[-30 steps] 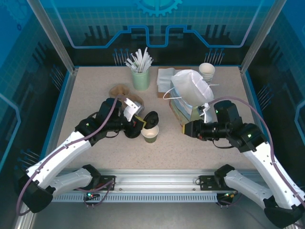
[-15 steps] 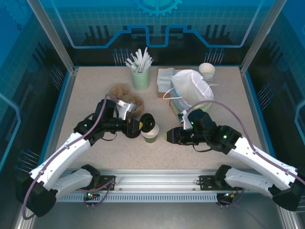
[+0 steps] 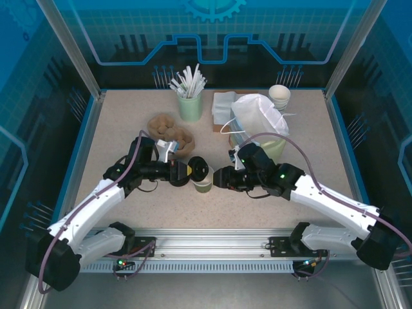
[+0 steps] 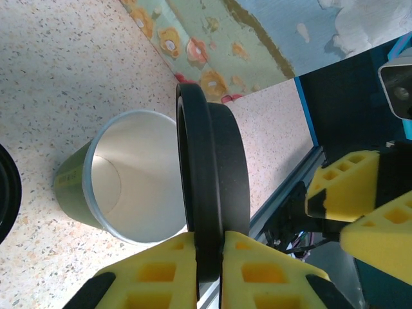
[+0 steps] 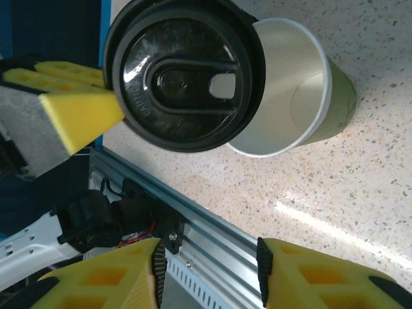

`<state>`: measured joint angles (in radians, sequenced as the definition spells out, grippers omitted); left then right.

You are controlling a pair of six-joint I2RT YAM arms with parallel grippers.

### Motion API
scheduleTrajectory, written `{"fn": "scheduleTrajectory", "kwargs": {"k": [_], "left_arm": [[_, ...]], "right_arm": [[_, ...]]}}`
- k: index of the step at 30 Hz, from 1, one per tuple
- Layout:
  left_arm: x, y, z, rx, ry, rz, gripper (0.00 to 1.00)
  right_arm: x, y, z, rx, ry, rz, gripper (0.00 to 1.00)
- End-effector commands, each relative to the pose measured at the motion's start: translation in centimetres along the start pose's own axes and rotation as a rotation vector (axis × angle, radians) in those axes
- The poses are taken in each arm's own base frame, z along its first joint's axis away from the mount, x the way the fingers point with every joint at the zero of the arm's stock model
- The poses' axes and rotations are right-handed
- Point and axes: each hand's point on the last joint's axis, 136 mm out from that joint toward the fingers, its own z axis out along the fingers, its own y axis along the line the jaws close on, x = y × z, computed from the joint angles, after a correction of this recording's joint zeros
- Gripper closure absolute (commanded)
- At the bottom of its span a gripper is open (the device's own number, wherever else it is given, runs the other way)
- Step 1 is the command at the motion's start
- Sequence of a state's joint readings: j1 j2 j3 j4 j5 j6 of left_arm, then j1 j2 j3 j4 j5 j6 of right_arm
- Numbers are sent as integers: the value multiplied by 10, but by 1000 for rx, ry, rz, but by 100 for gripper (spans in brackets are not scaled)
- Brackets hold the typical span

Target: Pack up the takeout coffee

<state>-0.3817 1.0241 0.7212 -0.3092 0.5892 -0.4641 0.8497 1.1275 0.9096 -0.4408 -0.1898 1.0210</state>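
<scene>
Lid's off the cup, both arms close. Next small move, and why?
Probably ease the right gripper forward to the lid: its jaws are open and empty, short of the lid, and the cup stands open and unsupported. The left gripper holds the lid on edge by the rim, not seated.

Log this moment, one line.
left gripper: shut on lid, held on edge by cup | right gripper: open, beside cup | cup: upright, uncovered

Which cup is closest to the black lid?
The small olive-green cup, right beside the lid. The tumbler of sticks and the stacked white cups stand far back.
</scene>
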Motion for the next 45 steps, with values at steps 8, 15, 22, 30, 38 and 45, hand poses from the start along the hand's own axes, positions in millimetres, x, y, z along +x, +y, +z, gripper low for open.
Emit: {"fn": "scheduleTrajectory", "kwargs": {"k": [8, 15, 22, 30, 38, 45], "left_arm": [[5, 11, 11, 51, 36, -84, 84], [8, 15, 16, 59, 51, -92, 82], [11, 23, 20, 43, 62, -99, 69], [12, 27, 23, 31, 72, -101, 67], [18, 34, 26, 18, 91, -101, 62], [17, 30, 24, 23, 93, -76, 62]], "right_arm": [[-20, 2, 10, 23, -100, -19, 55], [-25, -10, 19, 89, -155, -54, 49], [-25, -15, 29, 123, -126, -54, 45], [-28, -19, 32, 154, -118, -57, 42], [-31, -20, 37, 148, -102, -52, 36], [-31, -18, 43, 144, -88, -54, 34]]}}
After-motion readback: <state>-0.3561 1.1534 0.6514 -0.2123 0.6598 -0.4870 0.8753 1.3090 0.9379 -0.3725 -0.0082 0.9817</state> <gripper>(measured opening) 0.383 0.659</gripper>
